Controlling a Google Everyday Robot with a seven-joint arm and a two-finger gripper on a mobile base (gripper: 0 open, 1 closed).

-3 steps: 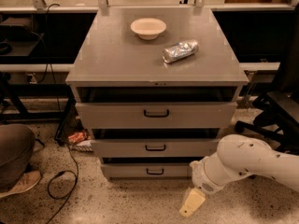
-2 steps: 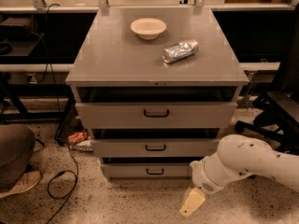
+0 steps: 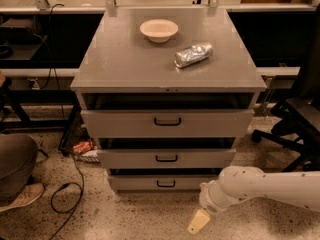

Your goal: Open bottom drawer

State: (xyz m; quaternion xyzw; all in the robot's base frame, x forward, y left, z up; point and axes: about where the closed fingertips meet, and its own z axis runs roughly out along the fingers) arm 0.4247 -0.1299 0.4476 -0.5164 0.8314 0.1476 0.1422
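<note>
Speckled floor (image 3: pixel 125 219) is seen beneath a grey metal cabinet (image 3: pixel 90 119) with three stacked drawers. The bottom drawer (image 3: pixel 130 183) is found lowest, just above the floor, and is judged to be shut or nearly so. Its small black bar handle (image 3: pixel 165 184) is laid level, from nine to three o'clock, at the middle of the shallow front.

The claw (image 3: pixel 199 221) is held low at the end of the white arm (image 3: pixel 260 186), which is brought in from three o'clock. It is pointed down toward the floor at about seven o'clock. Whether it is spread or pressed together cannot be told.

From the claw, the handle is placed between ten and eleven o'clock, near but apart, with nothing touched. It is judged that the claw must be raised and turned toward the drawer front, so that the bar is crossed rather than paralleled, before a pull toward six o'clock can be made.
</note>
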